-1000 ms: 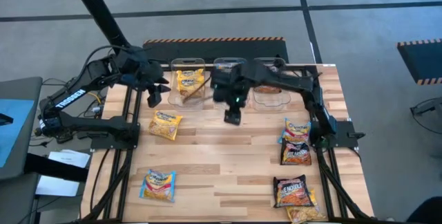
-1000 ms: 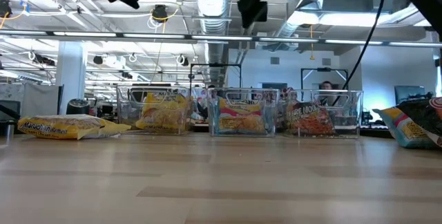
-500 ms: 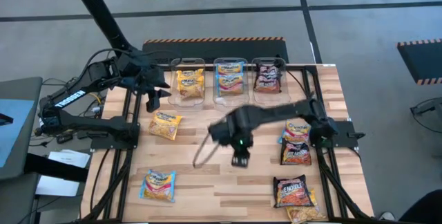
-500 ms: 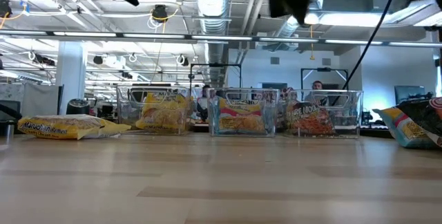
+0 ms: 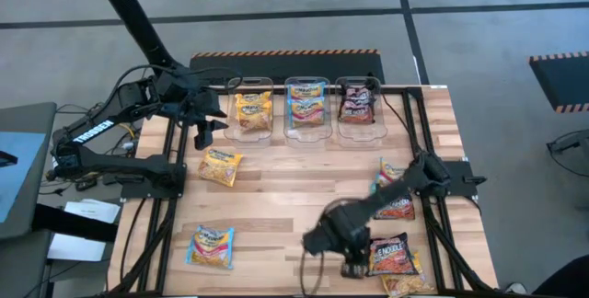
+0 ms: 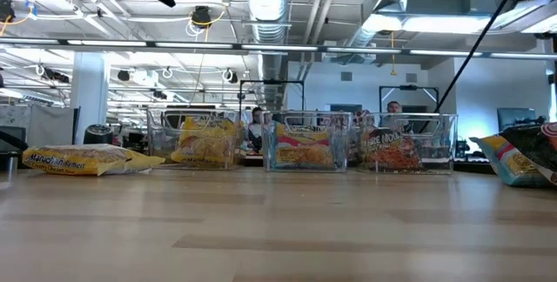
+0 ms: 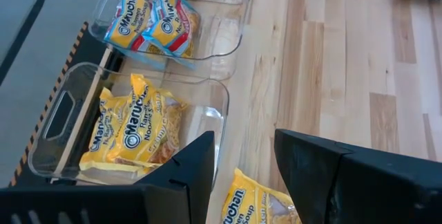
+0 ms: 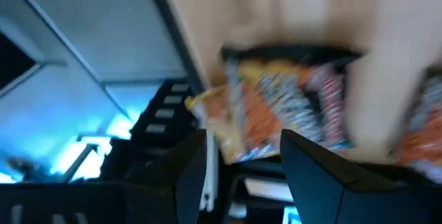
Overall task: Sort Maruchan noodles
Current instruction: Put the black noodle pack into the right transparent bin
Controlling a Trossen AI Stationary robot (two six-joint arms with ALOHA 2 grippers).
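**High view: right arm at the near edge packets**

My right gripper (image 5: 354, 269) hangs just beside the dark packet (image 5: 388, 253) near the table's (image 5: 294, 197) front right corner, fingers spread and empty. My left gripper (image 5: 202, 135) waits beside the bin (image 5: 251, 112) of yellow packets, fingers apart. Other packets lie scattered or binned.

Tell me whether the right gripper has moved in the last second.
Yes. The right gripper swung from the clear bins at the table's far edge to the near edge, beside a dark packet.
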